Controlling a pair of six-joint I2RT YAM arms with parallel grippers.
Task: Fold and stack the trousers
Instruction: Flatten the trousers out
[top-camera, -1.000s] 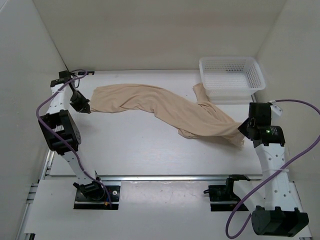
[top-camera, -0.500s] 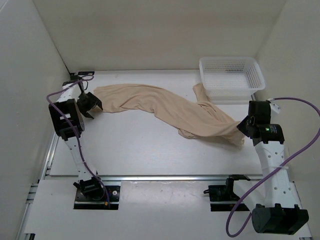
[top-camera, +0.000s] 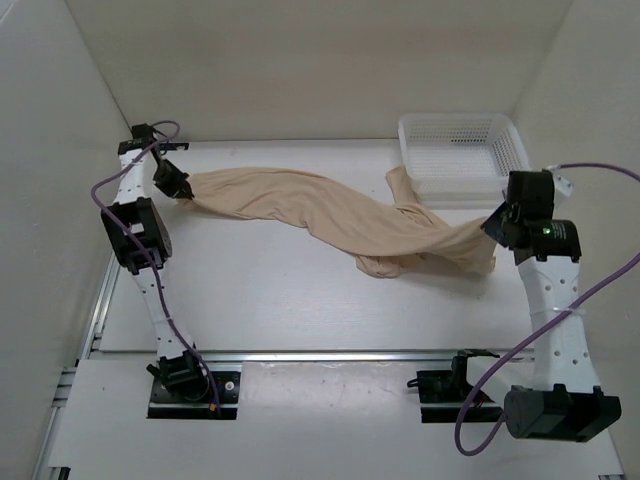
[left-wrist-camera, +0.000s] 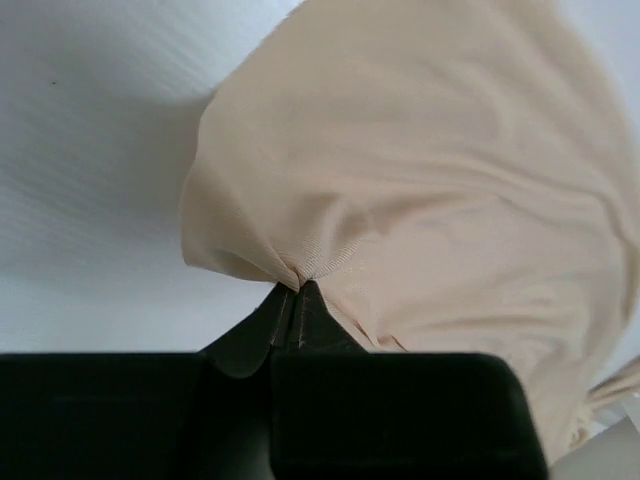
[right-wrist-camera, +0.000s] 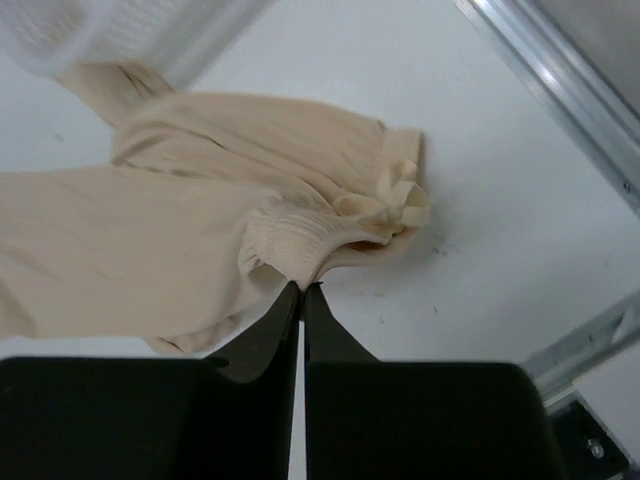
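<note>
Spanning the tabletop: the trousers (top-camera: 340, 215) run in a wavy band from about 9 o'clock to about 3 o'clock over the white tabletop (top-camera: 270, 290), with a loose fold sagging toward 6 o'clock right of centre.
Fabric: thin, soft beige cloth, matte, with long shallow wrinkles. The right wrist view shows a ribbed, gathered band at the right end.
Left arm: upright along the left wall, elbow raised, wrist bent over at about 10 o'clock and facing 3 o'clock.
Left end effector (top-camera: 178, 188): pinched tight on the trousers' left edge, the cloth puckering at its tips.
Right arm: rising from its base near 5 o'clock, wrist at 3 o'clock and facing 9 o'clock.
Right end effector (top-camera: 492, 228): closed on the ribbed band, fingers together with cloth between them.
Basket (top-camera: 505, 170): white plastic mesh, rectangular, at about 1 o'clock. A strip of the trousers lies just beside its near left corner.
</note>
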